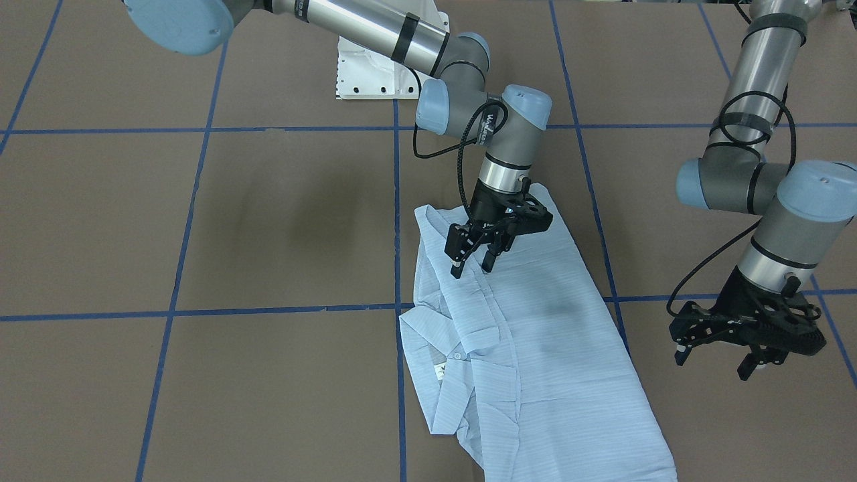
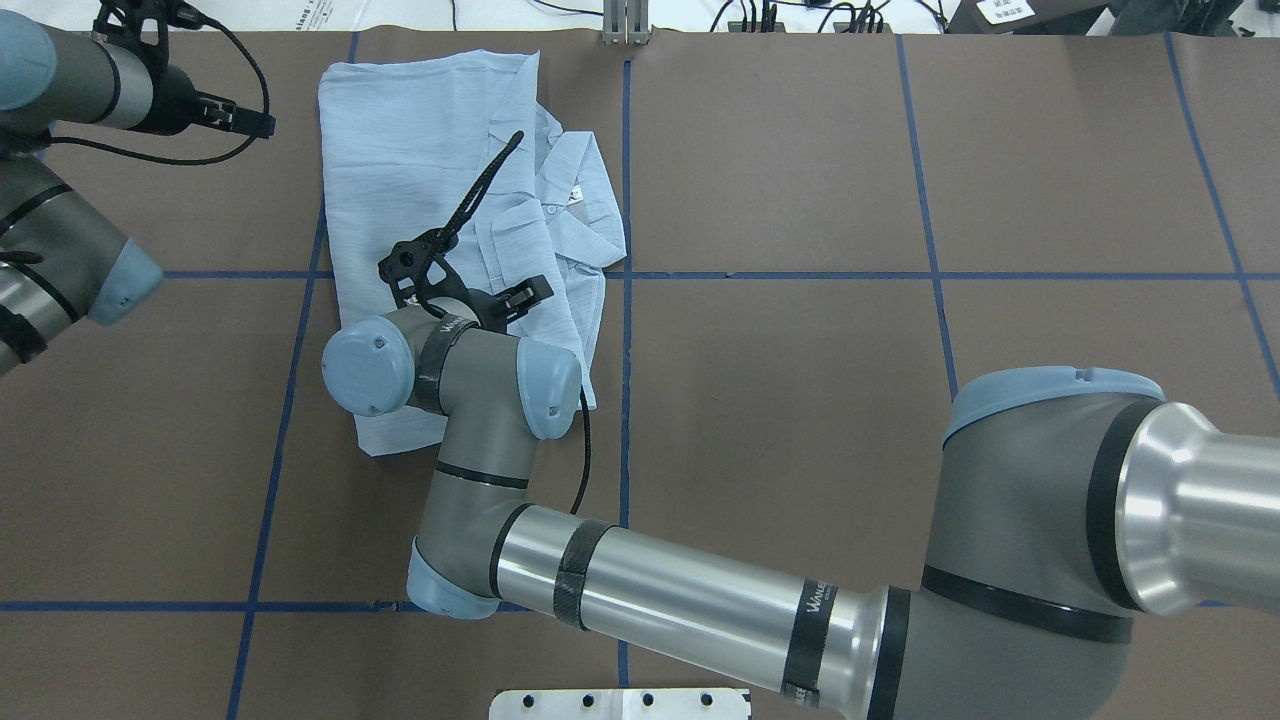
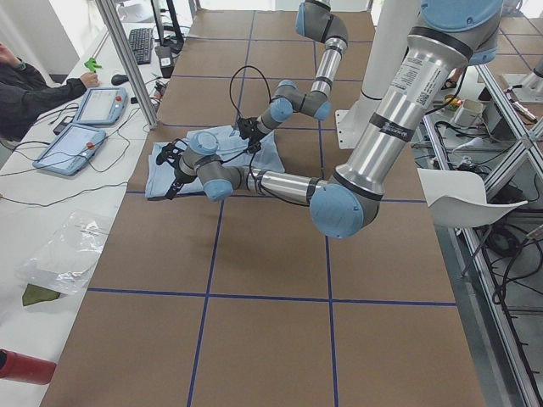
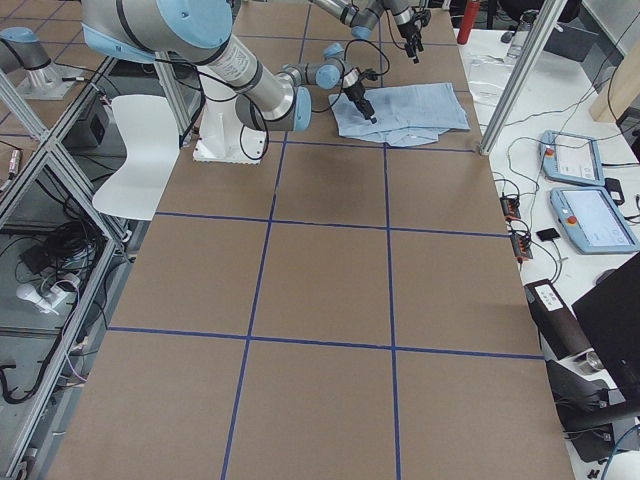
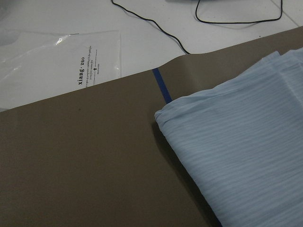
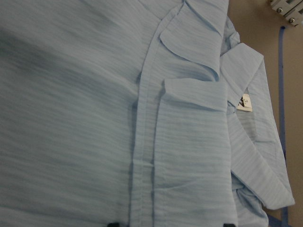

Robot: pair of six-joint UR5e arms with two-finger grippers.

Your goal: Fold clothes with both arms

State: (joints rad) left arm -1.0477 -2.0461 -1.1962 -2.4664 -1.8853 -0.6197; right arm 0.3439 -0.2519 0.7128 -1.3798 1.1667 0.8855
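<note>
The clothes are one light-blue striped shirt, lying flat as a long folded rectangle at the far side of the table. Its collar and neck label face up beside the button placket. My right gripper hangs just above the shirt near the placket, open, nothing between its fingers; in the overhead view its wrist covers part of the cloth. My left gripper is open above bare table, off the shirt's long edge. The left wrist view shows a folded corner of the shirt.
Brown table cover with blue tape lines. The white pedestal base stands at the robot's side. A clear plastic bag and cables lie past the table's far edge. A seated person with tablets is beyond it.
</note>
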